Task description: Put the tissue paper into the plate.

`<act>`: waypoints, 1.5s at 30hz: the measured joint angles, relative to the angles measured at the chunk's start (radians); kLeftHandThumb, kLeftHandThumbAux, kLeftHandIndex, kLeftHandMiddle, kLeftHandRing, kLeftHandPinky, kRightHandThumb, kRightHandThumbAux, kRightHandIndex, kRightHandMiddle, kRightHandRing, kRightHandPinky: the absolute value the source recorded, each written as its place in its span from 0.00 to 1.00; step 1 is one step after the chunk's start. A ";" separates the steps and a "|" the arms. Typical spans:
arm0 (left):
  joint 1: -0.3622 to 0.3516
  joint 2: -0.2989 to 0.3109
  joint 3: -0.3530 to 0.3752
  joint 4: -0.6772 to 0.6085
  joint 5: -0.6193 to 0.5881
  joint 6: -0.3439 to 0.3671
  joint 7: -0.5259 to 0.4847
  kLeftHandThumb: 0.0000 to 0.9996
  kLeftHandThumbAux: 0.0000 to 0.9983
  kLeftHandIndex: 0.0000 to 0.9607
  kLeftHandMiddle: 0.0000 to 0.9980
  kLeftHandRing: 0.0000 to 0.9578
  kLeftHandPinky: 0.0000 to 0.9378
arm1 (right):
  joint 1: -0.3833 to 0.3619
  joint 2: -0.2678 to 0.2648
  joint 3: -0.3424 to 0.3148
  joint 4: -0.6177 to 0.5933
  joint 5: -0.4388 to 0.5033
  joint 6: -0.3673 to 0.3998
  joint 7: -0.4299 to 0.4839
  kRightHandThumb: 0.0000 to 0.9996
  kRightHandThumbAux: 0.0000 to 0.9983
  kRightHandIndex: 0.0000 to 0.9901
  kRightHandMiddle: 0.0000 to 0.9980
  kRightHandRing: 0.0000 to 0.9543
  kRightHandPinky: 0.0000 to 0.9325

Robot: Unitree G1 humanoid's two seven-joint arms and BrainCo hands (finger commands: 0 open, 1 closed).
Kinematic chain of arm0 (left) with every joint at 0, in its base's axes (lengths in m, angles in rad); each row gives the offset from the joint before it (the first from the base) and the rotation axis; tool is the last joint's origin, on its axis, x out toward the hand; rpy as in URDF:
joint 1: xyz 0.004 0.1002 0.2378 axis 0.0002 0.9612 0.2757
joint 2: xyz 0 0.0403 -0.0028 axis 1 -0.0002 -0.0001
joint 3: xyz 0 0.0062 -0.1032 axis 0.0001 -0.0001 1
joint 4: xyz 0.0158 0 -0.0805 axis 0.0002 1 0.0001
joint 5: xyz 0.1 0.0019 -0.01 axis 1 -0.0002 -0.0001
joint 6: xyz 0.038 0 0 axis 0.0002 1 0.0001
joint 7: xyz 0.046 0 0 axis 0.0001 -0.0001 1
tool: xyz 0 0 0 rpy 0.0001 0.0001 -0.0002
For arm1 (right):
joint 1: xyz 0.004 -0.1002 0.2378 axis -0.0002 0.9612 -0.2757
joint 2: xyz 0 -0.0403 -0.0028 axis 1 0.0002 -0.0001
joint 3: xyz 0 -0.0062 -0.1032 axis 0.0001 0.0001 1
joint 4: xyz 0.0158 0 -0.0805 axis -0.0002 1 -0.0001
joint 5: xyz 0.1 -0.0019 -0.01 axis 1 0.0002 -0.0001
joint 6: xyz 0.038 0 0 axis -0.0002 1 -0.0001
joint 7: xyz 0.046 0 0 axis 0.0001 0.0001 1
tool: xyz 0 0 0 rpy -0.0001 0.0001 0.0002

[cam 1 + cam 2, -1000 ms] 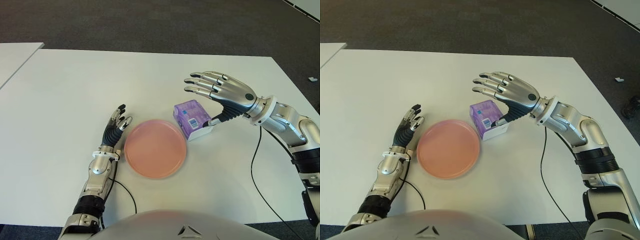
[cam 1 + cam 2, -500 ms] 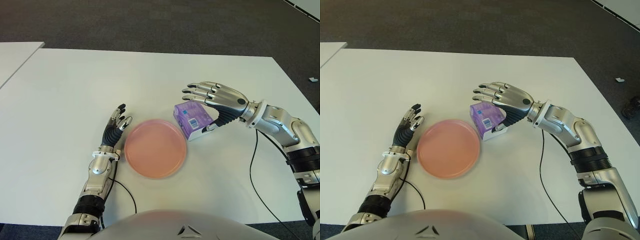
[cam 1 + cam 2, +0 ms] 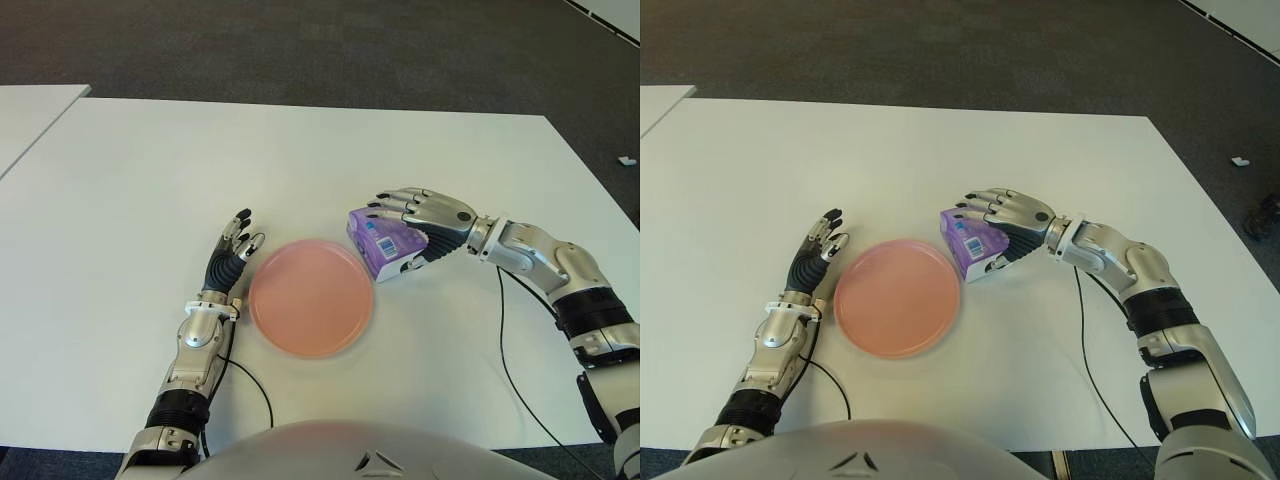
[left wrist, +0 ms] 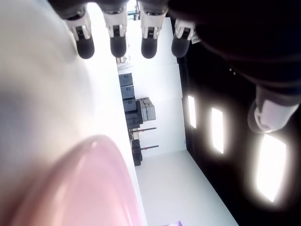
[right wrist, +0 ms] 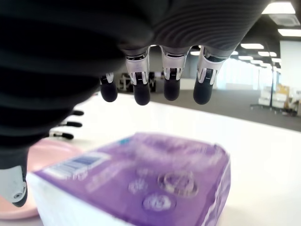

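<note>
A purple tissue pack (image 3: 966,238) lies on the white table (image 3: 150,170), just right of the pink plate (image 3: 311,297), which holds nothing. My right hand (image 3: 393,234) is down around the pack: its fingers (image 5: 141,89) arch over the top with a gap showing above the wrapper (image 5: 155,179), and the thumb (image 5: 14,190) sits at the near side. The hand is open and the pack stays on the table. My left hand (image 3: 236,243) shows open, fingers (image 4: 117,44) straight, on the plate's left side.
A second white table (image 3: 30,110) stands off the far left corner. Dark carpet (image 3: 320,50) runs beyond the far edge. A thin black cable (image 3: 505,340) trails under my right forearm and another (image 3: 258,388) loops by my left forearm.
My right hand has come down from above the pack and its fingers have curved over the top. The pack, the plate and my left hand have not moved.
</note>
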 measured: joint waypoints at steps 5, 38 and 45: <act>0.002 0.001 -0.002 0.000 0.000 0.000 0.000 0.00 0.43 0.00 0.00 0.00 0.00 | -0.039 0.002 0.010 0.033 -0.008 -0.009 -0.006 0.21 0.53 0.01 0.00 0.00 0.00; 0.005 0.001 0.001 -0.001 0.003 -0.018 0.000 0.00 0.42 0.00 0.00 0.00 0.00 | -0.140 0.031 0.114 0.220 -0.072 -0.015 -0.117 0.17 0.51 0.01 0.00 0.00 0.00; 0.007 0.001 0.000 -0.003 0.005 -0.018 0.000 0.00 0.41 0.00 0.00 0.00 0.00 | -0.141 0.034 0.123 0.240 -0.073 -0.014 -0.131 0.17 0.51 0.01 0.00 0.00 0.00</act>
